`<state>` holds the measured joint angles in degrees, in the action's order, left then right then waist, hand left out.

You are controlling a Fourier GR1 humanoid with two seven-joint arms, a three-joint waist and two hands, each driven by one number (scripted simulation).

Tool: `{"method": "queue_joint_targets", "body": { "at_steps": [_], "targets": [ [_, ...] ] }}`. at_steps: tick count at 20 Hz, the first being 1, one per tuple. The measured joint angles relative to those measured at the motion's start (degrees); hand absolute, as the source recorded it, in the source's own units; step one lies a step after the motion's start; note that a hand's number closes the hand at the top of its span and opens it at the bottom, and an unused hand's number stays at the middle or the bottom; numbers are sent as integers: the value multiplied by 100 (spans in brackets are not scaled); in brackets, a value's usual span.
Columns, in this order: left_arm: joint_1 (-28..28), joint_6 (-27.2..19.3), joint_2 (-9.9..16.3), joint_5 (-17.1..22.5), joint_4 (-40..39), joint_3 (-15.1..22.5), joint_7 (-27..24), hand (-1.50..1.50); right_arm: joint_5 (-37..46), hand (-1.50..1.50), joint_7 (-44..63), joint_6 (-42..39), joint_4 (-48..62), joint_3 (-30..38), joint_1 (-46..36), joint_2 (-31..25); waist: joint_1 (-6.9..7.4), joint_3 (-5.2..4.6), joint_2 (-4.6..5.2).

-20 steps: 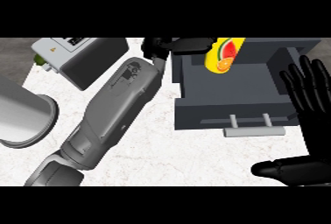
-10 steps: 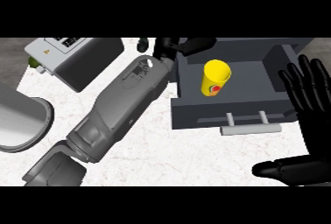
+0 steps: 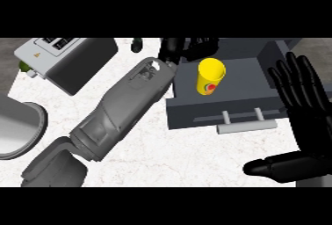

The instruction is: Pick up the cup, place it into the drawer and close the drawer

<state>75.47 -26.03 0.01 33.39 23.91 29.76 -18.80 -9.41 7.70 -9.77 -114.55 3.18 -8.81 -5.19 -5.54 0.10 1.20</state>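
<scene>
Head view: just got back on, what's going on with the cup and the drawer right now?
The yellow cup lies in the open grey drawer. The left hand sits just behind it at the drawer's far edge, no longer visibly holding the cup. The right hand rests open beside the drawer's right side. The drawer is not yet closed.

White marbled counter [image 3: 168, 154], toaster [image 3: 65, 61]

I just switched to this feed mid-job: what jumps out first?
The bright yellow cup stands in the open grey drawer at upper right. The left hand hangs just behind it, its grey forearm crossing the white counter diagonally. The right hand rests open at the right edge, beside the drawer's handle.
</scene>
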Motion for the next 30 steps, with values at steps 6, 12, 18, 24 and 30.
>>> {"method": "queue_joint_targets", "body": {
  "at_steps": [6,12,18,24,30],
  "targets": [
    [53,-206,-1,107,-133,421,62,-150,-145,-150,-127,-108,36,43,25,1,-83,2,25],
    [-97,-96,-1,527,79,427,-297,-150,-380,-150,20,-115,-73,117,-47,-10,-54,-2,18],
    [-61,130,-1,1006,362,146,-725,-150,-772,-150,169,-254,-153,245,40,-89,115,-5,-27],
    [-276,225,92,1191,839,-171,-703,-150,-1058,150,322,-503,-368,421,180,-358,404,-9,-108],
    [-971,208,544,1242,1713,-370,-628,-150,-583,150,196,-993,-568,321,513,-784,601,-12,-162]
  ]
}}
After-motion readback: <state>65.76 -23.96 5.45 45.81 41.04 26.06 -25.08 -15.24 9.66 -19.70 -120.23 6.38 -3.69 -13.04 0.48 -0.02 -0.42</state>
